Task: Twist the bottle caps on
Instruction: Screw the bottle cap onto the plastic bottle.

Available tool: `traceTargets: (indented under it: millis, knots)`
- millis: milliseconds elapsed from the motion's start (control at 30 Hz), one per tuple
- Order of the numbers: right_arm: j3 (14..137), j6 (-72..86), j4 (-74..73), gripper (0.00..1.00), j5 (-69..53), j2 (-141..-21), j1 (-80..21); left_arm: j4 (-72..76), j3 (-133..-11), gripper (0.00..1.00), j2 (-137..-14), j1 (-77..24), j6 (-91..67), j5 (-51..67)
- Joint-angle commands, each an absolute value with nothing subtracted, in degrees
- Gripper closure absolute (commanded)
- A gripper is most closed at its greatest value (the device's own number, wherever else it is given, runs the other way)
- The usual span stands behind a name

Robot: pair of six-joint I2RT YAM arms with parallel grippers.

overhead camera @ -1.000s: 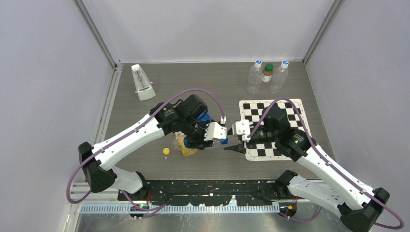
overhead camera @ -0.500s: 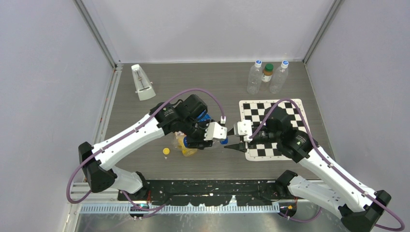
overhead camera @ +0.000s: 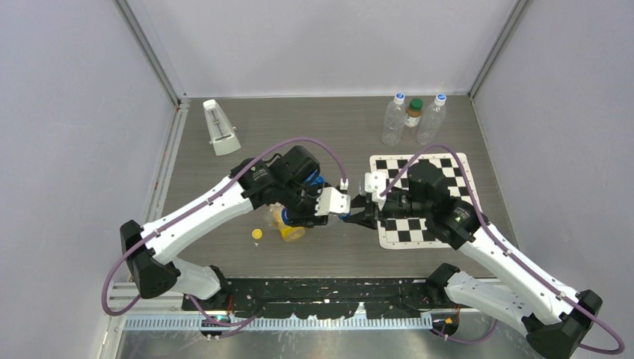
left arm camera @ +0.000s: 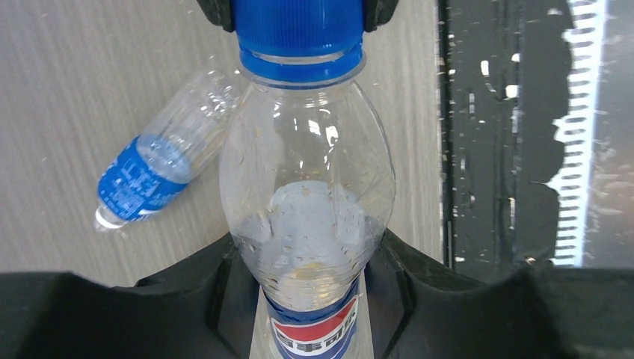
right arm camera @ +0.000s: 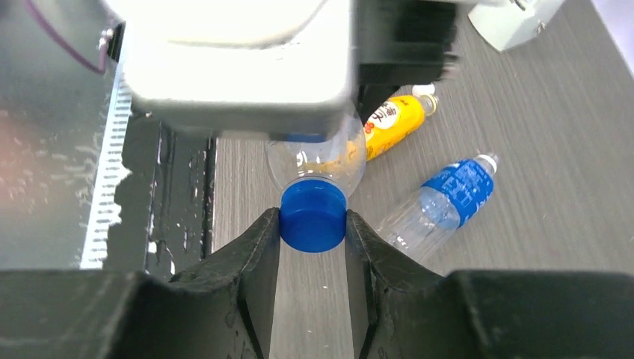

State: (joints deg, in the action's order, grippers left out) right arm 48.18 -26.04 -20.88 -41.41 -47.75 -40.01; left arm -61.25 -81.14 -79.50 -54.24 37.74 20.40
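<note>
Gripping the blue cap on a held bottle

The left arm point(overhead camera: 202, 213) is stretched from its base at the near left toward the middle of the worktop point(overhead camera: 336, 134), and its wrist is bent toward the right. The right arm point(overhead camera: 508, 262) is reached in from the near right, so that the two claws are set face to face.

A clear bottle point(left arm camera: 306, 172) is clamped around its lower body by the left claw point(left arm camera: 310, 258) and held above the worktop, its neck pointed at the right arm. The blue cap point(right arm camera: 312, 213) is seated on that neck and pinched between the fingers of the right claw point(right arm camera: 312, 232), which are pressed against it on both sides.

A yellow cap point(overhead camera: 256, 234) is seen loose on the worktop, just left of a yellow bottle point(right arm camera: 392, 123) laid on its side. A blue-labelled bottle point(left arm camera: 149, 176) is also laid flat nearby. A white cap can be made out on it.
</note>
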Motion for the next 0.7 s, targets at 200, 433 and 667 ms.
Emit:
traceTargets:
  millis: [200,433,667]
  knots:
    - [46.0,27.8,-12.3,1.0,-11.8,-50.3,-40.2,-39.3,-70.6,1.0,-70.9,-57.3,37.1,-5.3]
    - [43.1,58.3,-8.4,1.0,-4.5,-51.2,-40.1,-21.9,-59.6,1.0,-67.1,-66.1,48.4,-26.9]
    - [42.6,64.3,-6.5,1.0,1.8,-49.3,-40.2,-17.9,-56.7,1.0,-67.3,-68.7,52.1,-33.8]
